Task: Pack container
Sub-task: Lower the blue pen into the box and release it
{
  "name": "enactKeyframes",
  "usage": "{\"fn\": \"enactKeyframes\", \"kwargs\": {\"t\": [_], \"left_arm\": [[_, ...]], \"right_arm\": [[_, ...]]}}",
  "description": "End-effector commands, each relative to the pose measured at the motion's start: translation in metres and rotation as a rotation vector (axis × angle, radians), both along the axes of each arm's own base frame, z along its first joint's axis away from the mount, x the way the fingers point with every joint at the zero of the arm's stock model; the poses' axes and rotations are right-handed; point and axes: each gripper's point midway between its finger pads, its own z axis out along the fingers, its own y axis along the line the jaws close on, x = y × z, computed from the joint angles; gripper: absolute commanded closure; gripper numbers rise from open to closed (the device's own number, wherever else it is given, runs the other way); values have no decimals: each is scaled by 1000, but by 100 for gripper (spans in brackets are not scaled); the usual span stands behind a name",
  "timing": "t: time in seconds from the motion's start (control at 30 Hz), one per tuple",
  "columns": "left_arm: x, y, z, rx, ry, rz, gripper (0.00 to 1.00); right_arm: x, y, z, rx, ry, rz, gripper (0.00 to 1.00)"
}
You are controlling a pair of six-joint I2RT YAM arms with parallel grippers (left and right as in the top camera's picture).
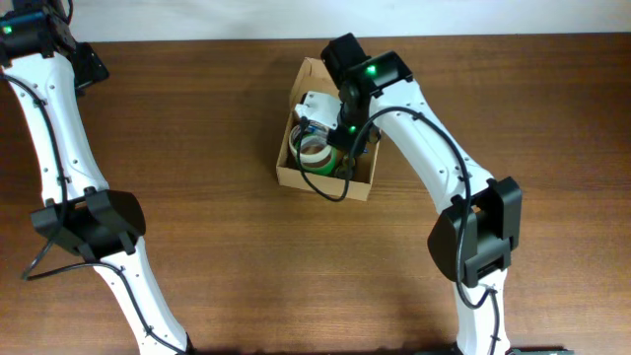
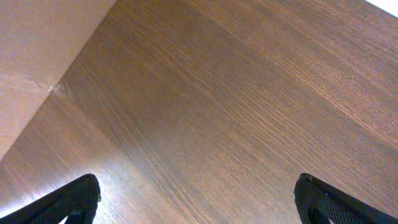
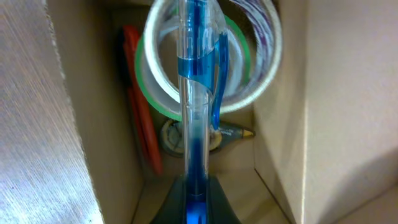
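Since my right gripper (image 3: pixel 196 208) is clamped tight on the near end of a clear blue pen (image 3: pixel 194 93) and already reaches into the container (image 3: pixel 339 106), I judge the step in hand to be laying that pen down among what is packed there. The pen sticks straight out ahead of my fingers. It runs between the two cardboard side walls, roughly parallel to them, and its far part crosses the open middle of a green-edged tape roll (image 3: pixel 239 102), with a printed roll (image 3: pixel 268 37) just behind. A red pen (image 3: pixel 138 118) lies along the left wall, and under the rolls sits a small yellow-tipped thing I cannot name. To do this well, I would hold the pen in line with the walls and lower it until it rests on the rolls or the floor of the box. Only then would I let go, so it settles rather than tips out, and I would lift clear without snagging a roll or a wall. Seen from overhead, the container sits mouth up on the table (image 1: pixel 197 128), toward the far middle. Its long axis runs from far edge to near edge, a little askew, with the flap lid (image 1: pixel 314 69) open at the far end. My left gripper (image 2: pixel 198 202) hangs spread wide over bare table, well apart, holding nothing.
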Motion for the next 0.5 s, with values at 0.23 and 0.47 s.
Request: {"fn": "enactKeyframes", "kwargs": {"t": [0.23,0.47], "left_arm": [[-5,1,15,11,-22,-6,0],[-5,1,15,11,-22,-5,0]], "right_arm": [[-32,15,-41,-54,110,119,96],[-44,13,-64,-79,149,132,96]]}}
